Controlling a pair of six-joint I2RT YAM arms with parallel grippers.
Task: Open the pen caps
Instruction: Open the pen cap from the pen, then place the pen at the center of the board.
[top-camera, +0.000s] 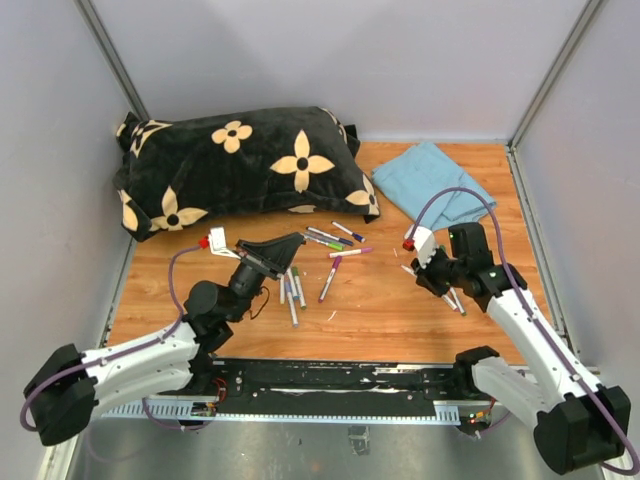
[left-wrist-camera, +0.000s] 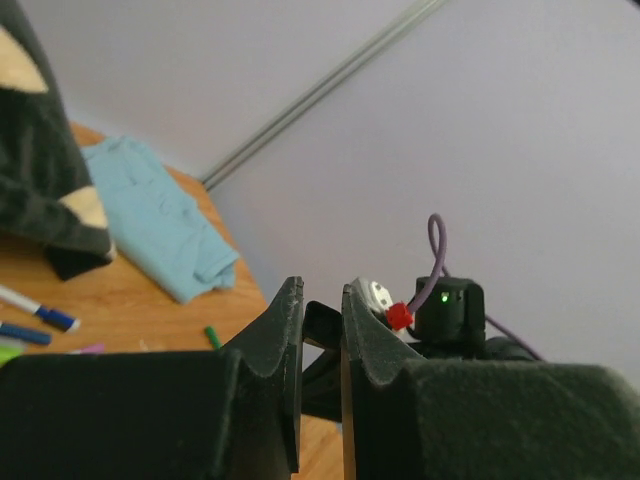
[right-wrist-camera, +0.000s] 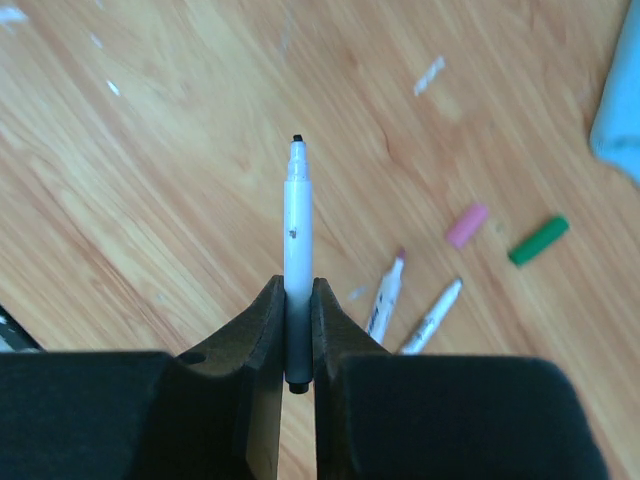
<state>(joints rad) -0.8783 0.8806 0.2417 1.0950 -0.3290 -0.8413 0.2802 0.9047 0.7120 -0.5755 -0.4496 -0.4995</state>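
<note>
My right gripper is shut on the rear end of a white-barrelled pen. Its black tip is bare and points away over the wood table. A loose pink cap and a green cap lie on the table beyond it, beside two uncapped pens. My left gripper hangs raised in the air, its jaws a narrow slit apart with a small black cap pinched between the tips. In the top view the left gripper points right toward the right gripper. Several pens lie between them.
A black pillow with cream flowers lies at the back left. A folded light-blue cloth sits at the back right. More pens lie under the left gripper and two lie by the right arm. Grey walls surround the table.
</note>
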